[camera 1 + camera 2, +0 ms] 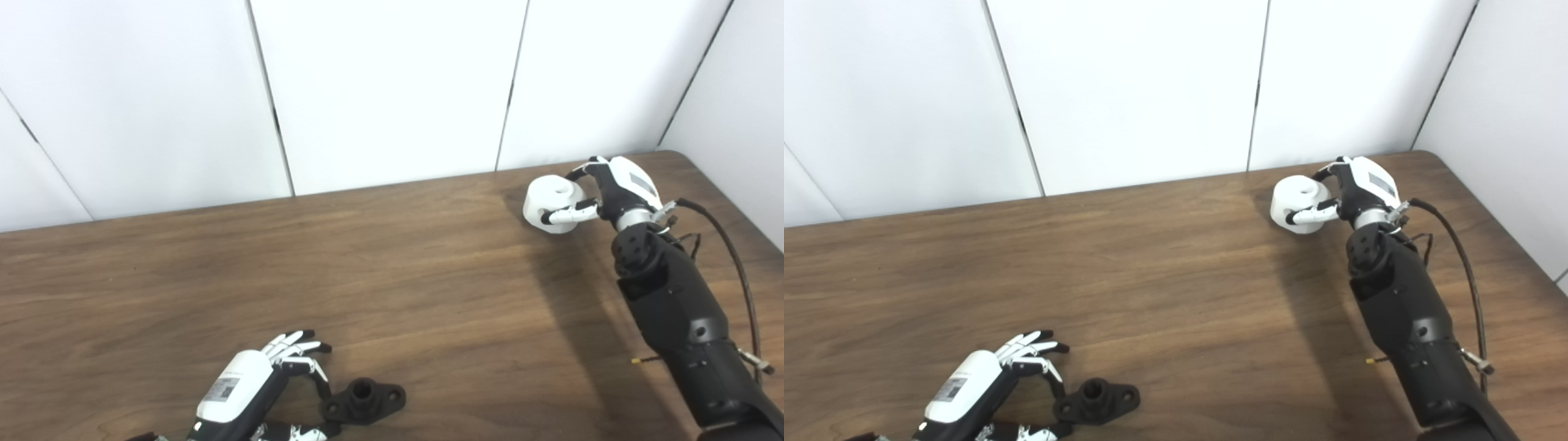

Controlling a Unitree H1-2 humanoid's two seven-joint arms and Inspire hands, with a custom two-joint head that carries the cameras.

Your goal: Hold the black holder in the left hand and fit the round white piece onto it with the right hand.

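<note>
The black holder (365, 400) lies flat on the near part of the wooden table (392, 275), its short tube pointing up between two holed ears. The round white piece (553, 204) is well apart from it, toward the table's far right corner. White wall panels (392, 86) with dark seams close off the back and right side.

Hard to read from my station: the lower part of the left hand (245, 389) is cut off by the bottom edge, and I cannot tell whether the white piece rests on the table or is lifted clear of it — only its shadow shows beneath.

The left hand has a fingertip and the thumb at the holder's near ear, the other fingers spread above; whether it truly grips, I cannot tell. The right hand (612, 190) is wrapped around the white piece — thumb (566, 214) across its front, fingers at its far side — holding it.
</note>
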